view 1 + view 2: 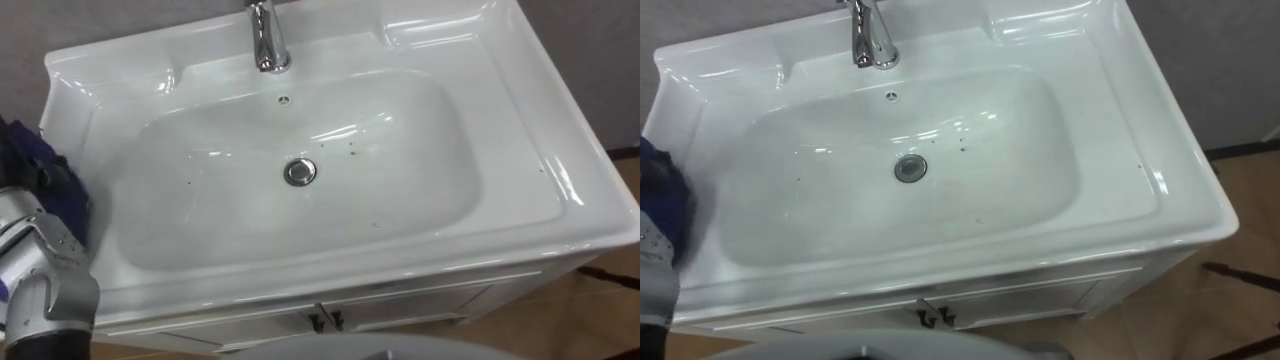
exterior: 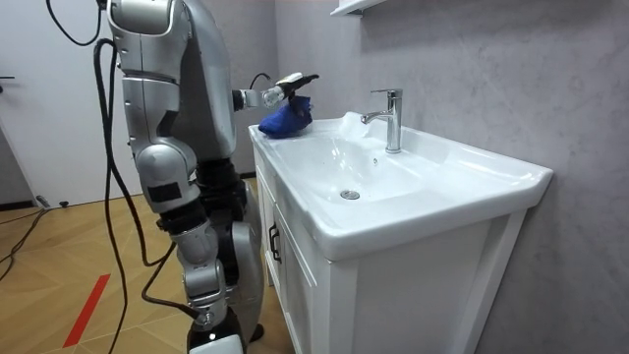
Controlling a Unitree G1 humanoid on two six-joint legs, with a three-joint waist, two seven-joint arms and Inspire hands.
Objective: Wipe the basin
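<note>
A white ceramic basin (image 1: 560,190) with a chrome tap (image 1: 266,40) and a round drain (image 1: 300,172) lies before me; small dark specks (image 1: 352,150) dot the bowl. A bunched blue cloth (image 1: 35,165) rests on the basin's left rim. My left hand (image 1: 55,235) comes in from the lower left and hovers at the cloth, fingers open. In the room view the left hand (image 2: 280,93) is just above the cloth (image 2: 287,120) at the basin's far corner. I stand upright at the cabinet front.
A white cabinet with two small door handles (image 1: 322,318) carries the basin. A grey wall (image 2: 472,59) runs behind the tap. Wooden floor (image 1: 600,320) shows to the right of the cabinet.
</note>
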